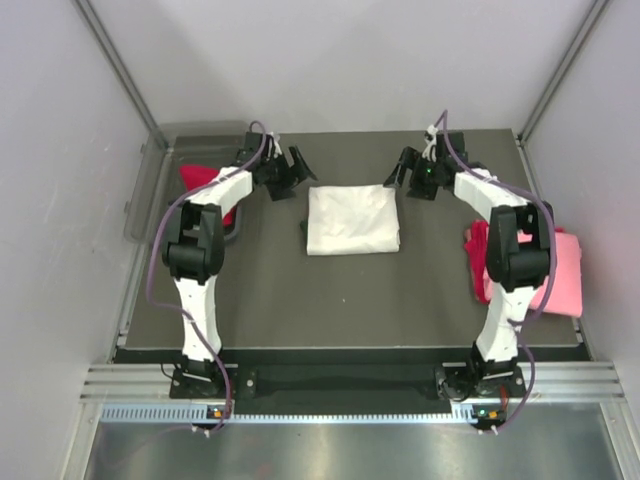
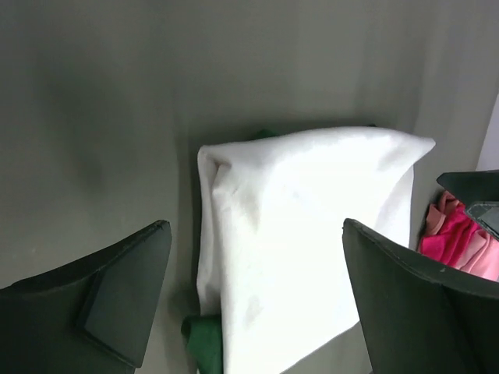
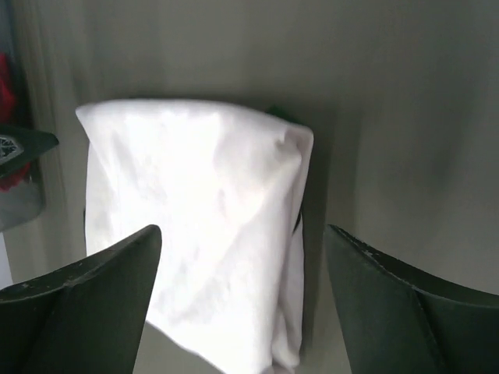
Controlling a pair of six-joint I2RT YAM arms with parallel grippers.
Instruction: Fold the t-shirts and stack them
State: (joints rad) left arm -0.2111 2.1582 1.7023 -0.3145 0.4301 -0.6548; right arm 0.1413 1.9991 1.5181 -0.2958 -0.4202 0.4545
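Note:
The white t-shirt [image 1: 352,218] lies folded into a rectangle at the middle back of the dark table, a bit of green sleeve [image 2: 206,341] showing at its edge. It also shows in the left wrist view [image 2: 304,234] and the right wrist view [image 3: 203,226]. My left gripper [image 1: 290,172] hovers open just left of its back-left corner. My right gripper [image 1: 408,172] hovers open just right of its back-right corner. Both are empty. A red t-shirt [image 1: 205,182] lies in the bin at the left. A pink t-shirt [image 1: 565,272] and a red one [image 1: 478,250] lie at the right.
A clear grey plastic bin [image 1: 150,180] stands at the table's back-left edge. White walls close in the table on three sides. The pink and red cloth [image 2: 460,241] shows at the right edge of the left wrist view.

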